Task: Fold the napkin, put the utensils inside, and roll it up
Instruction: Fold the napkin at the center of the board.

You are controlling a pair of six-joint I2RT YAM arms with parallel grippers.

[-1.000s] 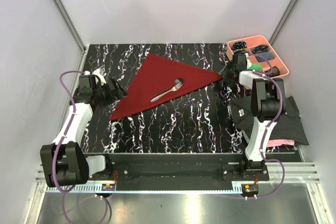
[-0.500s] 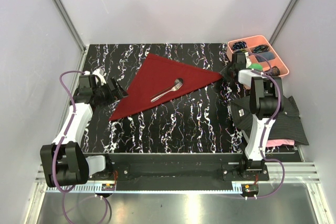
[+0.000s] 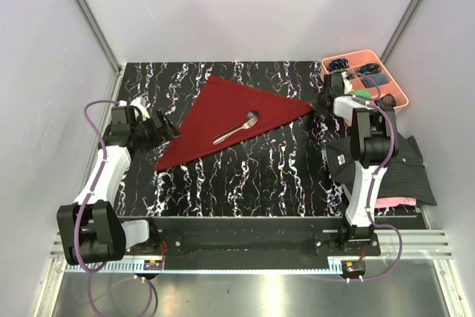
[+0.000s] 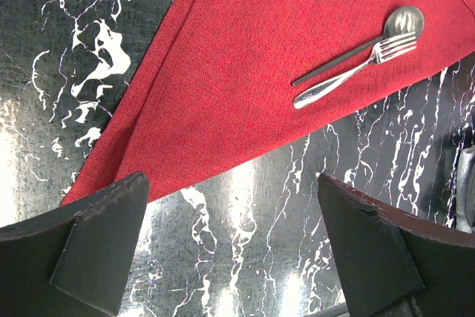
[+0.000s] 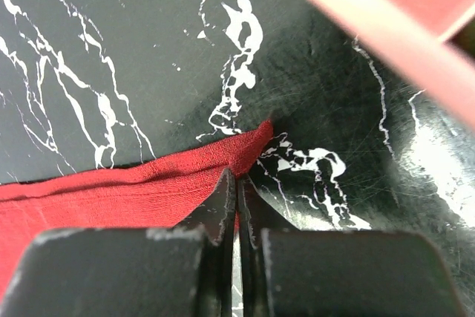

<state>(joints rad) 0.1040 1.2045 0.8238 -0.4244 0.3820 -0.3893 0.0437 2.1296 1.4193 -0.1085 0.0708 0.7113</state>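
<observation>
The dark red napkin (image 3: 223,113) lies folded into a triangle on the black marbled table. On it rest the silver fork (image 3: 236,129) and, close beside it, the spoon (image 4: 404,18) with its thin dark handle. In the left wrist view the fork (image 4: 355,73) lies on the napkin (image 4: 245,57) well beyond the fingers. My left gripper (image 3: 169,128) hovers open near the napkin's left corner, its jaws (image 4: 231,191) wide apart over bare table. My right gripper (image 3: 320,102) is shut on the napkin's right corner (image 5: 252,146), the cloth pinched between the fingertips (image 5: 237,180).
A pink tray (image 3: 393,83) with small items stands at the back right, its rim (image 5: 386,42) just past my right gripper. A dark striped shirt (image 3: 404,168) and a pink cloth (image 3: 401,202) lie at the right edge beside the right arm.
My right gripper's jaws have come together on the napkin's right corner. The left arm, the napkin and the utensils have not moved.
</observation>
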